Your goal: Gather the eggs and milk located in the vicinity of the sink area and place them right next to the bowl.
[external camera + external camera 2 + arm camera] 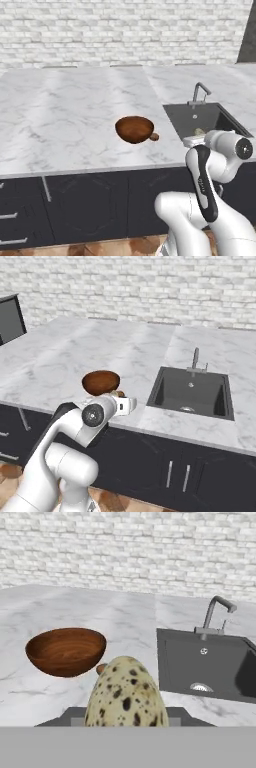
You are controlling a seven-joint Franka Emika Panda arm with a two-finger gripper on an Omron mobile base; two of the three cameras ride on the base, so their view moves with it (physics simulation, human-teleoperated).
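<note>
In the hand view we carry a pale speckled egg (125, 693) right in front of the camera, and our fingers are closed tight on its lower half. The tips themselves are hidden behind the shell, so we judge the grip from how the egg rides between them. In the left base view the same egg (199, 132) peeps out just past the wrist, above the counter edge.

Just beyond sits the wooden bowl (66, 650), and a reddish-brown egg (101, 668) lies touching its right side, so we count that one as delivered. The left base view shows it (154, 136) beside the bowl (134, 129) too.

To the right and further back lies the sink (205, 667) with its faucet (216, 612); its basin looks bare apart from the drain.

We judge the task about halfway: one egg placed, this one still to set down next to the bowl, and the milk not yet fetched. We cannot tell where the milk stands.
</note>
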